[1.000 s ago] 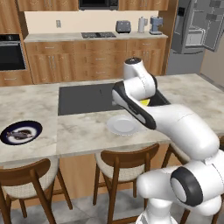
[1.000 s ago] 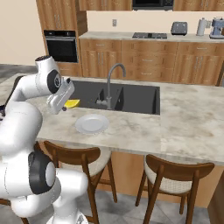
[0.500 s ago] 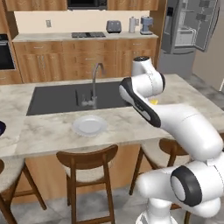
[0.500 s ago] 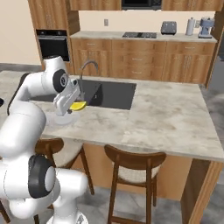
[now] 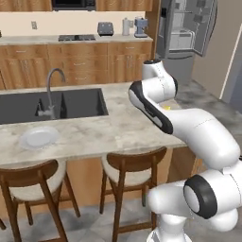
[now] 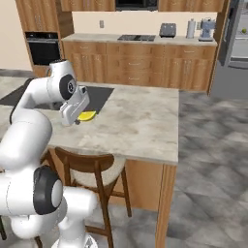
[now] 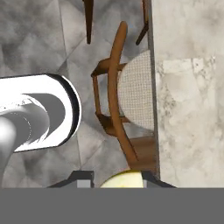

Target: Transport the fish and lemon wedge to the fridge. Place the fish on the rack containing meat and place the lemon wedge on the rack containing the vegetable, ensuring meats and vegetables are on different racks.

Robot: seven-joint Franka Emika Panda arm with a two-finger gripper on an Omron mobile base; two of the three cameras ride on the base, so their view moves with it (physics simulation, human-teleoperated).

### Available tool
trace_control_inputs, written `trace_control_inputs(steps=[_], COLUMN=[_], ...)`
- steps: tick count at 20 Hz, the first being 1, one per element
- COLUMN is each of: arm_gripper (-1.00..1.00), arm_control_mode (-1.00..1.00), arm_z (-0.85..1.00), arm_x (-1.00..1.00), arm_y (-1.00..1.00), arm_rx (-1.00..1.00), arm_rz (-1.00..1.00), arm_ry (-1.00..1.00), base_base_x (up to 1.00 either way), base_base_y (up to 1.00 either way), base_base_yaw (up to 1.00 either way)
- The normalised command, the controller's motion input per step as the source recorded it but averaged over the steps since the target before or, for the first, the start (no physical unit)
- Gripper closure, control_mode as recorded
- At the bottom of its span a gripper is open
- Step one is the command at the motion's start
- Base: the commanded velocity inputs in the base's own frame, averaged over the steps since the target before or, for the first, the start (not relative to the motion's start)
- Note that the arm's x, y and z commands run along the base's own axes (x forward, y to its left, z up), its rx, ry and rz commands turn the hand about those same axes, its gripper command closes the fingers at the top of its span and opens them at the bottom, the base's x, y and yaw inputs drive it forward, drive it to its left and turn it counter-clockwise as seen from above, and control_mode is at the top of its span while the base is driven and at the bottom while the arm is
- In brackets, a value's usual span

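**Lemon wedge in the grip, base rolling toward the fridge**

The small bright yellow crescent-shaped lemon wedge (image 6: 87, 116) sits pinched in the closed jaws of the two-finger gripper (image 6: 79, 119), held just off the edge of the pale marbled stone island counter (image 6: 140, 121). In the hand view its yellow rim (image 7: 124, 179) shows between the dark tips, with a brown wooden stool with a woven seat (image 7: 131, 100) and the counter edge below.

Since a second ago the whole scene has slid sideways in both base views: the dark sink basin (image 5: 52, 105) and the white round plate (image 5: 38, 138) have moved toward the left of the left base view, and the navy plate seen earlier has passed out of frame. That is the base driving, not the things moving. The arm keeps its folded carrying pose and the grip has not changed.

The tall grey steel fridge (image 5: 186, 28) with its doors swung open now stands nearer the middle of the left base view, yet well apart across the tiled floor. Judging from this, the wedge is mid-transport; its rack, the one holding the vegetable, is too far off to make out.
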Motion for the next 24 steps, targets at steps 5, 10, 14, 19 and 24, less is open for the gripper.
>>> trace_control_inputs(steps=[5, 10, 14, 19, 24], arm_gripper=[1.0, 1.0, 1.0, 1.0, 1.0], arm_control_mode=[1.0, 1.0, 1.0, 1.0, 1.0], arm_z=[0.0, 0.0, 0.0, 0.0, 0.0], arm_x=[0.0, 0.0, 0.0, 0.0, 0.0], arm_y=[0.0, 0.0, 0.0, 0.0, 0.0], arm_rx=[0.0, 0.0, 0.0, 0.0, 0.0], arm_rz=[0.0, 0.0, 0.0, 0.0, 0.0], arm_ry=[0.0, 0.0, 0.0, 0.0, 0.0], base_base_x=[-0.65, -0.31, 0.07, 0.34, 0.58], base_base_y=[-1.0, -1.0, -1.0, -1.0, -1.0], base_base_yaw=[0.0, 0.0, 0.0, 0.02, 0.02])
